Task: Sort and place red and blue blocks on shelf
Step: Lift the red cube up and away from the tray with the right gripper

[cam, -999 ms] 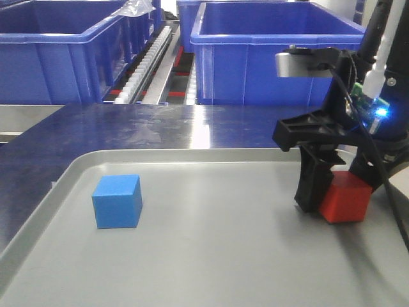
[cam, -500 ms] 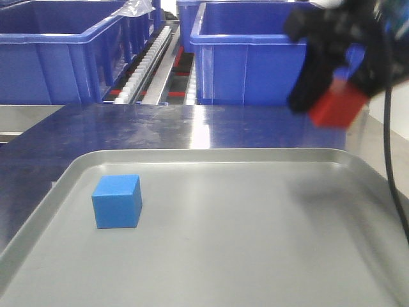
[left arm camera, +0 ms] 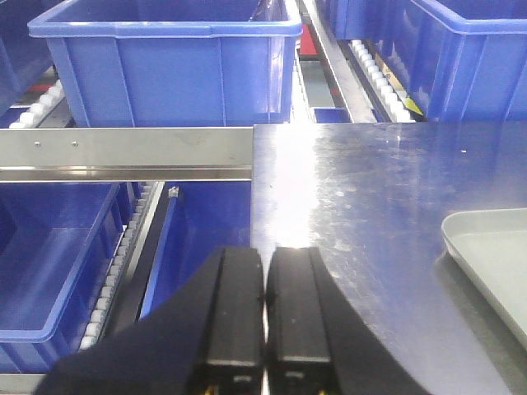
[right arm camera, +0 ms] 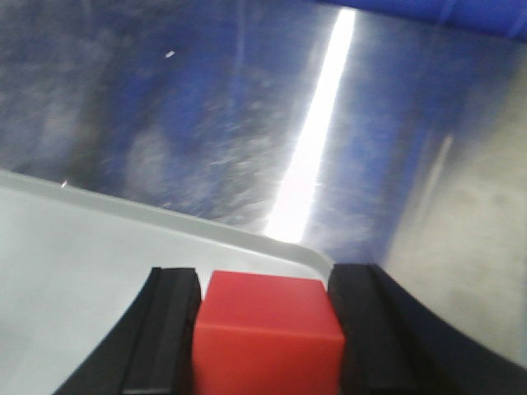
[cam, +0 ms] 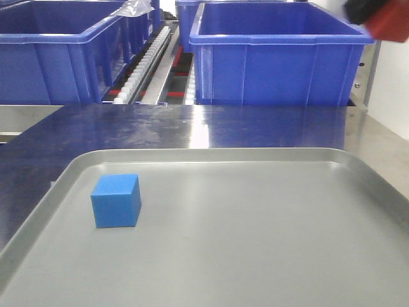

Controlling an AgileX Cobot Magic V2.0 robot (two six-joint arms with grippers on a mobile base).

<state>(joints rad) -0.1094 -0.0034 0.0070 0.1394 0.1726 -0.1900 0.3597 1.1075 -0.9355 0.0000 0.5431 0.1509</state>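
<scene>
The blue block (cam: 115, 201) rests on the left part of the grey tray (cam: 255, 256). High at the top right edge of the front view, a blurred bit of the red block (cam: 391, 24) shows with the right gripper (cam: 370, 11) around it. In the right wrist view the red block (right arm camera: 268, 332) fills the gap of the right gripper (right arm camera: 265, 329), which is shut on it above the tray's far corner (right arm camera: 313, 259). My left gripper (left arm camera: 265, 317) is shut with nothing in it, hovering over the table's left edge. The shelf (left arm camera: 123, 154) shows its steel front rail with small screws.
Large dark-blue bins (cam: 275, 54) stand on the roller tracks (cam: 147, 64) behind the shiny steel table (cam: 192, 128). More bins (left arm camera: 173, 62) sit on the rack's tiers in the left wrist view, one (left arm camera: 49, 271) on the lower tier.
The right gripper has lifted the red block off the tray, up and to the right, almost out of the front view. The blue block has stayed put.
</scene>
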